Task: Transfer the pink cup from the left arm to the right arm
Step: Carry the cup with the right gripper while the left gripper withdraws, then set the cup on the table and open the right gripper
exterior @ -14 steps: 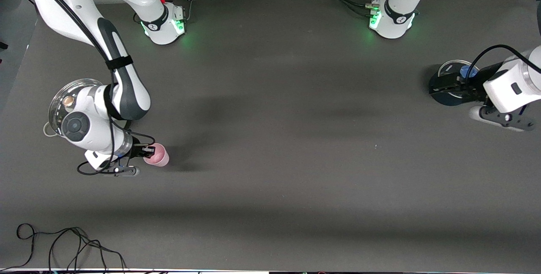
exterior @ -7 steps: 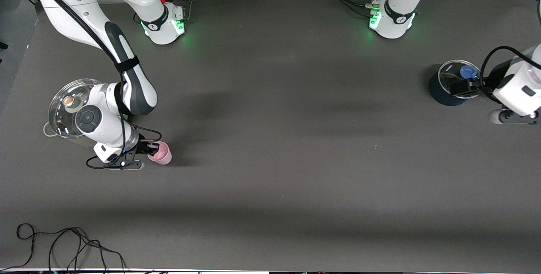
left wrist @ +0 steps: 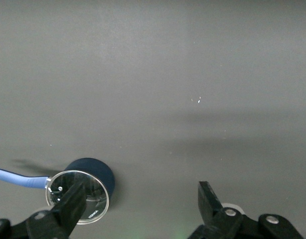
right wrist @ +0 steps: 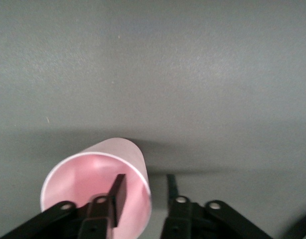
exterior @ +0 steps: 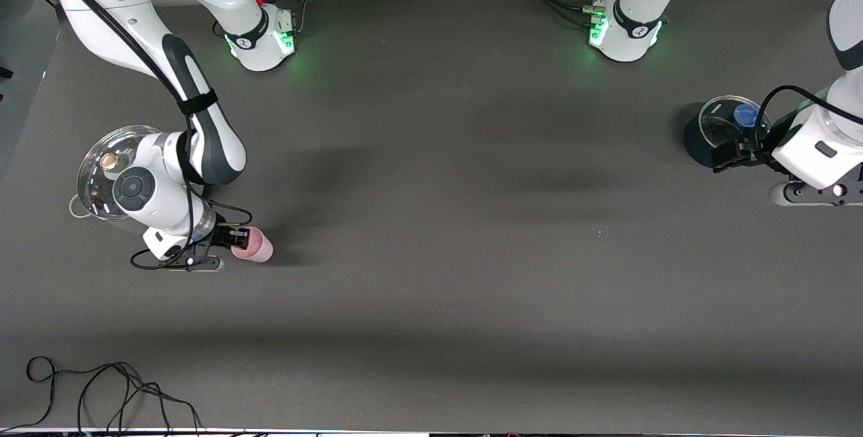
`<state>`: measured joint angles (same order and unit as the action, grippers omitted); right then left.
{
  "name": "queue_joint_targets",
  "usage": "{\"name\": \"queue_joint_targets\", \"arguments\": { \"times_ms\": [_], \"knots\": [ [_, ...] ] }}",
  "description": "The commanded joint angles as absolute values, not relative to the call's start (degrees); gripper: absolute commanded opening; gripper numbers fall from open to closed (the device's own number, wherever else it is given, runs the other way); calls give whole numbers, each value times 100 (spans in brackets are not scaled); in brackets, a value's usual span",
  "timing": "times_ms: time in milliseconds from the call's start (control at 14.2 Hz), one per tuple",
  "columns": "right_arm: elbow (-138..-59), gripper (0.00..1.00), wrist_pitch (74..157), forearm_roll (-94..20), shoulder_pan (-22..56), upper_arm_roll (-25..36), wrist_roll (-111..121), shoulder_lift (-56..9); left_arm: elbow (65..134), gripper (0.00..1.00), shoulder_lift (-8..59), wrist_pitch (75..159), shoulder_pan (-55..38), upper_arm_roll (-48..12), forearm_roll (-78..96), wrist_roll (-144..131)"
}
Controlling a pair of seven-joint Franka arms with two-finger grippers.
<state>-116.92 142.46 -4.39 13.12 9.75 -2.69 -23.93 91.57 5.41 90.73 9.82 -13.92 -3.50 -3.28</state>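
Observation:
The pink cup (exterior: 256, 247) is at the right arm's end of the table, standing upright at my right gripper (exterior: 232, 243). In the right wrist view the right gripper (right wrist: 143, 181) has one finger inside the cup (right wrist: 93, 181) and the other outside its wall, opening to release it. The cup is on the table. My left gripper (exterior: 731, 154) is open and empty over the edge of a dark blue pot at the left arm's end. In the left wrist view the left gripper (left wrist: 143, 191) has its jaws spread wide.
The dark blue pot (exterior: 701, 150) has a glass lid with a blue knob (exterior: 745, 113); it also shows in the left wrist view (left wrist: 95, 169). A steel pot with a glass lid (exterior: 98, 167) sits under the right arm. Loose cables (exterior: 101, 390) lie near the front edge.
The right gripper shifted slightly toward its own end of the table and came down a little. The left arm shifted and turned its gripper a little over the blue pot.

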Motion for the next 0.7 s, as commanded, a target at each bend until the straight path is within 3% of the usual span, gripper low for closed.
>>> {"name": "queue_joint_targets", "arguments": {
  "times_ms": [0, 140, 351, 632],
  "knots": [
    [-11681, 100, 13582, -413, 1283, 975, -105, -1804, 9396, 100, 237, 9263, 1098, -1362, -396, -114],
    [-11689, 100, 13107, -413, 1292, 1142, -88, -1295, 9378, 100, 237, 9255, 994, -1249, -334, -123],
    [-11672, 100, 12456, -413, 1301, 1318, -88, -582, 9299, 100, 255, 9264, -295, 75, -176, -141],
    [-11121, 100, 11202, -387, 1292, 1459, -88, -27, 9264, 100, 290, 9272, -501, 193, -176, -115]
  ]
}}
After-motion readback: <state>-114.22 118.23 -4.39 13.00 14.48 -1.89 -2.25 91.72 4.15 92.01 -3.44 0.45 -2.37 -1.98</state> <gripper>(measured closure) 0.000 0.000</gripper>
